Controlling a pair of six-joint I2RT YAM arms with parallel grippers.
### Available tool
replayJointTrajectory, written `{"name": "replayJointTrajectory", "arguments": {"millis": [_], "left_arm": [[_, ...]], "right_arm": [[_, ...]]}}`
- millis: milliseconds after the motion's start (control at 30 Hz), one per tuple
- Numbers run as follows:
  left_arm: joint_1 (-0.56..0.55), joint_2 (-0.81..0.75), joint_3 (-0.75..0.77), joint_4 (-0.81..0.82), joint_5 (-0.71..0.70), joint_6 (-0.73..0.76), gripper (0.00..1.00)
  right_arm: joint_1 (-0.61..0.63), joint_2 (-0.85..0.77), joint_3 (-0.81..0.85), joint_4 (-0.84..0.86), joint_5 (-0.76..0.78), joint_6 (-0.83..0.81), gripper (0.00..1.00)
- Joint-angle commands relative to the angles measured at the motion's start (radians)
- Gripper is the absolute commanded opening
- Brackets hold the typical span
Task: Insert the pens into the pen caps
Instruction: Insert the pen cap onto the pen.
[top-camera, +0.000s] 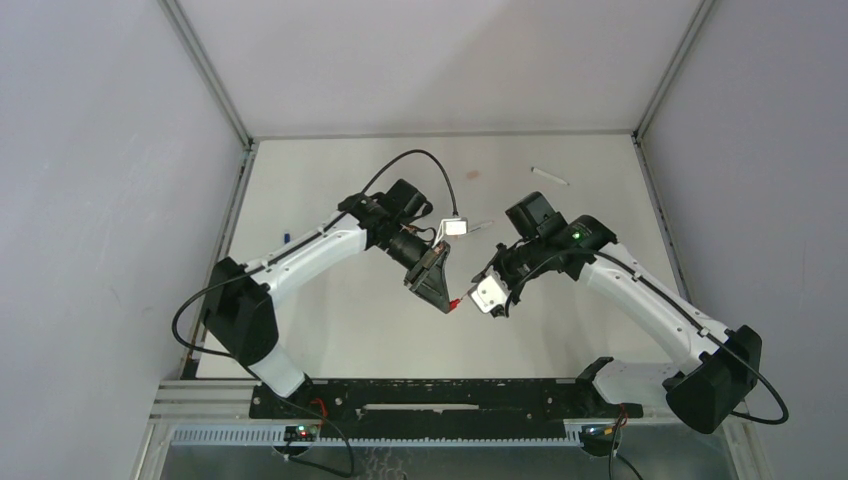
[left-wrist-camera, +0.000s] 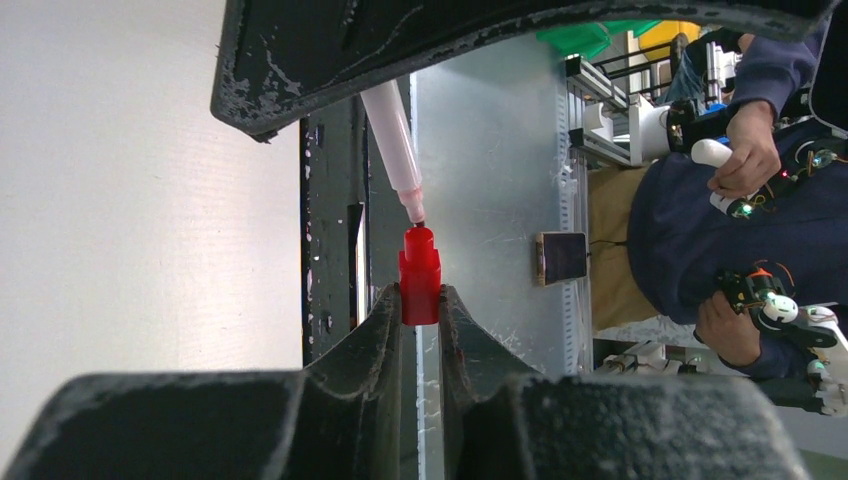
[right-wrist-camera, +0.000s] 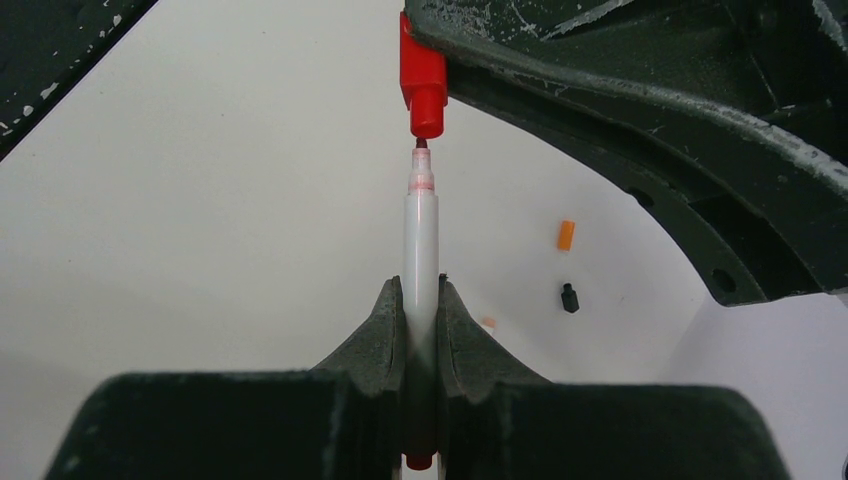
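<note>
left gripper (left-wrist-camera: 420, 303) clamped on red cap (left-wrist-camera: 419, 272) | right gripper (right-wrist-camera: 420, 300) clamped on pen (right-wrist-camera: 420, 235) mid-barrel | pen tip in line with red cap, at its end, contact unclear | orange cap (right-wrist-camera: 566, 235) and black cap (right-wrist-camera: 569, 298) lie apart on table (top-camera: 330, 330)

top: overhead, far | wrists: close, facing each other — both see red cap (left-wrist-camera: 419, 277)

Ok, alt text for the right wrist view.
The right gripper, shut on a white pen, holds its tip at the mouth of a red cap clamped in the left gripper. An orange cap and a black cap lie on the table behind.
</note>
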Motion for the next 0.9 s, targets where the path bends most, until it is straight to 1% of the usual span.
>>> {"name": "replayJointTrajectory", "arguments": {"millis": [0,467,633,867], "left_arm": [[-0.009,0.006,0.043,0.003,0.016,-0.012,0.07],[-0.009,0.007,0.048,0.002,0.034,-0.009,0.07],[-0.008,0.001,0.036,0.002,0.044,0.000,0.07],[-0.009,-0.001,0.033,0.003,0.053,0.006,0.07]], "right_arm": [[0.016,-0.018,0.004,-0.001,-0.024,0.020,0.00],[0.049,-0.002,0.003,0.009,-0.017,0.031,0.00],[0.048,0.002,0.002,0.028,0.008,0.050,0.00],[0.048,0.004,0.001,0.034,0.000,0.075,0.00]]}}
